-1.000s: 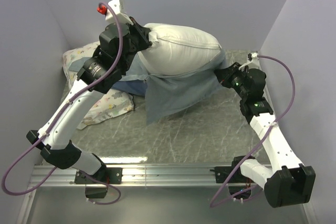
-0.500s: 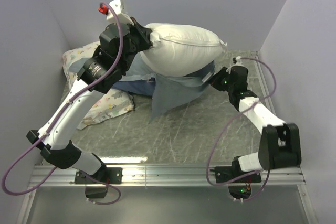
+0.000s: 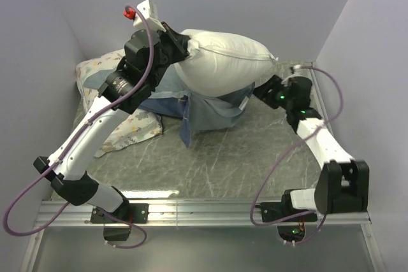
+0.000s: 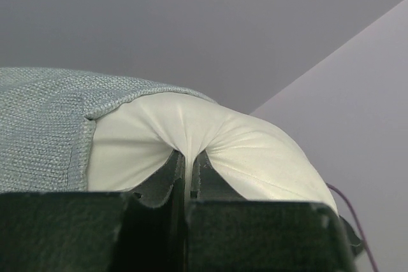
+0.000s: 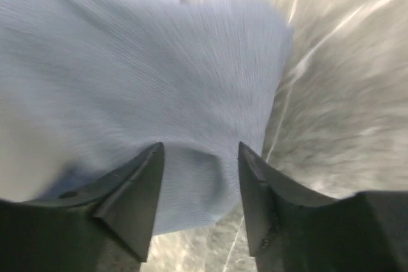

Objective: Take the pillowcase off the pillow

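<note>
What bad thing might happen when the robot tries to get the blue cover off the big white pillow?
The left gripper pinches only a small fold of the pillow, so the pillow might slip out and drop. The right gripper is open around the pillowcase; it may close on too little cloth and lose it.

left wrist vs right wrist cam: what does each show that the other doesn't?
Left wrist only: the left hand shut on a pinched fold of the white pillow, with plain wall behind. Right wrist only: the right hand open, fingers apart over the marbled table; this view is blurred. Both: the pale blue-grey side of the pillowcase, at the left beside the pillow in one view and between the open fingers in the other.
</note>
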`<state>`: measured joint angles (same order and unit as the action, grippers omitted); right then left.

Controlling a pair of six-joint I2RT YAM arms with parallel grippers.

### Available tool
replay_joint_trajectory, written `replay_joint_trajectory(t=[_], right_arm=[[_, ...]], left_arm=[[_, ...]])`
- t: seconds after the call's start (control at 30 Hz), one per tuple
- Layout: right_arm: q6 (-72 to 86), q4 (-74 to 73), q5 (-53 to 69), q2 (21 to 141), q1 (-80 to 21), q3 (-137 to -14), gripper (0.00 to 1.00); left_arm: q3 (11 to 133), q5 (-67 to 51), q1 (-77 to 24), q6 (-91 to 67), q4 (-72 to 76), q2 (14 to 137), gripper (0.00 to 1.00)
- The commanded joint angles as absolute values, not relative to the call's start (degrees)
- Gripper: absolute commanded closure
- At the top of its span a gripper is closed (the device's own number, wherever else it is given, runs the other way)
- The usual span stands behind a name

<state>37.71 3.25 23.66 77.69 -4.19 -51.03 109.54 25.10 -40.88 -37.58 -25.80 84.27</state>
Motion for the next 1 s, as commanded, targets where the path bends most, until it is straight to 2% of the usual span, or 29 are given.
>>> replay_joint_trajectory(t=[0.0, 0.2, 0.37, 0.43, 0.53, 0.63, 0.73, 0.77, 0.83, 0.87, 0.97], right_arm=[[39.20, 0.45, 24.96, 68.13, 3.39, -50.19, 0.38], [38.32, -7.90, 23.20, 55.82, 5.19, -53.78, 0.29], [39.02, -10.55, 23.55, 53.61, 5.19, -58.44, 0.27], [39.20, -10.90, 23.47, 52.57, 5.19, -58.71, 0.26], [38.42, -11.33, 22.24, 51.07, 5.10, -57.92, 0.23], [37.36, -11.69, 21.88, 50.80, 5.01, -56.61, 0.22], [35.17, -12.47, 20.66, 50.80, 4.22, -54.41, 0.21], [34.46, -12.74, 20.05, 50.89, 3.96, -53.36, 0.21], [32.35, -13.01, 18.29, 50.71, 3.08, -52.21, 0.20], [31.65, -13.18, 17.85, 50.80, 2.55, -51.42, 0.20], [28.31, -15.54, 14.34, 53.25, -1.74, -52.64, 0.19]], left_arm=[[107.76, 22.94, -40.78, -39.99, -10.82, 82.97, 1.00], [106.26, 20.49, -43.85, -39.29, -7.30, 89.19, 0.99], [117.74, 19.34, -47.54, -36.04, -12.56, 99.83, 0.99], [118.48, 19.16, -49.64, -35.69, -13.44, 103.34, 0.99], [113.22, 17.94, -51.85, -36.03, -11.96, 104.94, 1.00], [106.63, 12.93, -52.82, -37.88, -10.02, 106.25, 0.95], [101.79, 9.93, -54.05, -37.71, -9.40, 106.26, 0.72], [99.69, 10.11, -54.23, -37.53, -9.58, 105.74, 0.55], [97.31, 11.68, -54.40, -37.35, -9.15, 102.42, 0.38], [95.12, 12.39, -54.40, -37.01, -9.05, 101.09, 0.27], [93.61, 15.29, -54.40, -35.95, -10.45, 95.90, 0.19]])
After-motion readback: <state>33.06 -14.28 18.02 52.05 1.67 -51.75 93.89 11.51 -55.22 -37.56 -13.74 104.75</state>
